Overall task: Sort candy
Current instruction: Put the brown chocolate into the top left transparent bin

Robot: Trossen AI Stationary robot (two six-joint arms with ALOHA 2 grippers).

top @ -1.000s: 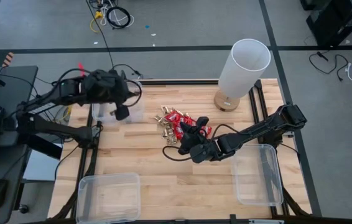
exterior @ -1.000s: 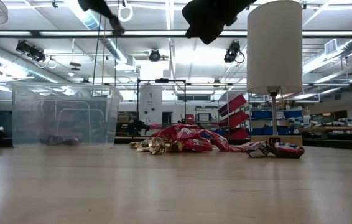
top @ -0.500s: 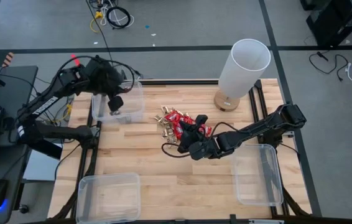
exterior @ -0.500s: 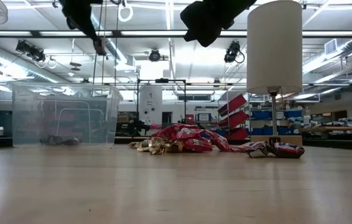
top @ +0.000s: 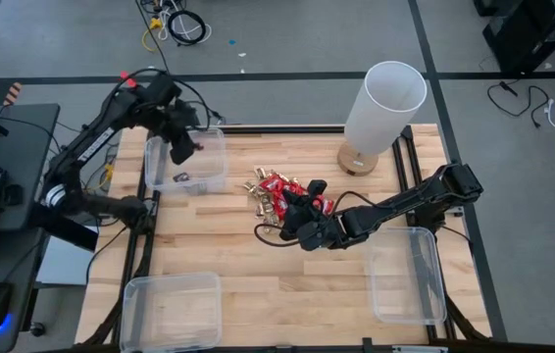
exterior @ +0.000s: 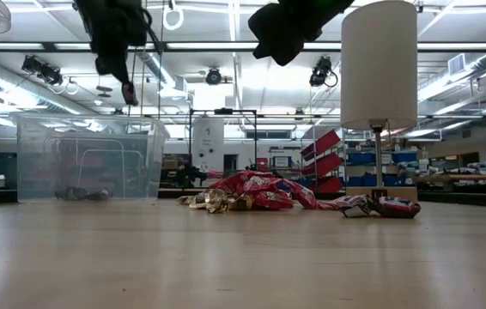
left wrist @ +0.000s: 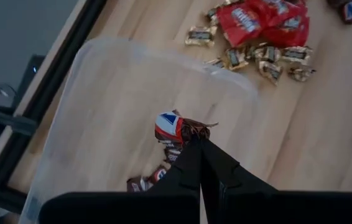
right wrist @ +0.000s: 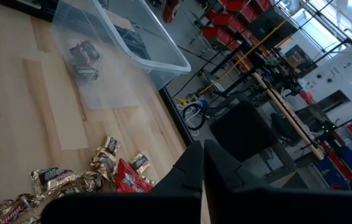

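Item: candy pile, mixed wrapped sweets of three kinds, heaped on the wooden table just toward twelve o'clock of its centre in the high view. Red packets lie on top and toward three o'clock; gold-foil pieces fringe the nine o'clock edge; dark mini bars sit at the three o'clock end in the low view.

Handling, by judgement: light, crinkly, slippery wrappers over firm centres; little risk of breakage, more of slipping or dragging neighbours. Best pinched across the short width at mid-body, or by a twisted wrapper end.

Orientation: no common heading; long axes lie every way, flat on the wood or propped on each other. The heap itself runs roughly ten to four o'clock.

Sorted stock: a few dark bars lie in the clear bin at ten o'clock.

Left gripper: above that bin, fingers pinched on one dark-wrapped piece with a red, white and blue end, which hangs over the bin's interior. Its long axis cannot be judged.

Right gripper: raised above the pile's five o'clock edge, jaws closed together, nothing seen between them.

Other: two further clear bins, at seven o'clock and four o'clock; white lamp at one o'clock.
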